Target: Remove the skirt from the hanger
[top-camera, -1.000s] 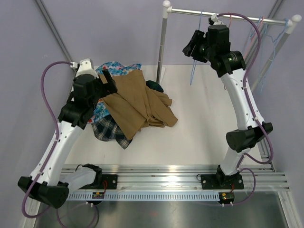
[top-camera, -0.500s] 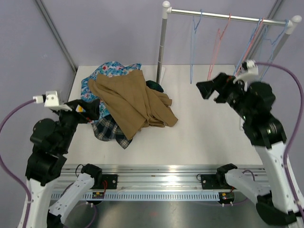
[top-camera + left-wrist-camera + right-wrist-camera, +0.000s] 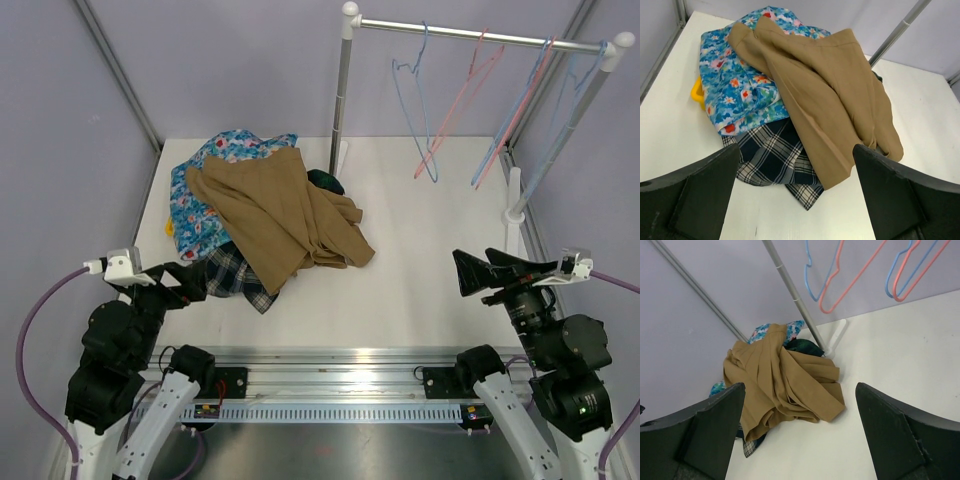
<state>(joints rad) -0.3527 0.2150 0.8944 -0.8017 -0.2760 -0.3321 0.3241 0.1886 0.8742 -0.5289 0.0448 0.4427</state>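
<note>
Picking up at the near left corner with the left claw (image 3: pixel 188 283): jaws thrown wide, gripping nothing, looking down on the clothes heap.

Moving right to the tan skirt (image 3: pixel 285 215), lying loose on the left half of the table (image 3: pixel 430 270), draped over a flowered blue garment (image 3: pixel 195 205) and a plaid one (image 3: pixel 235 278). No wire showing anywhere on it. Looks done, then: off the hanger and down on the pile. Running its long axis on a slant, from the far left toward the near middle, with the pleats along that same line. Seemingly pointing its narrow end to the far left and fanning its wider end toward the middle.

Sliding right again, up to the rail (image 3: pixel 480 36): spotting the light-blue hanger (image 3: pixel 413 110) dangling bare by its hook, just beside a pink hanger (image 3: pixel 455 115) and well apart from the skirt.

Finishing at the near right with the right claw (image 3: pixel 490 272): jaws spread fully, holding nothing, aimed left across the table. Little left to do, by the look of it, beyond parking both arms.
</note>
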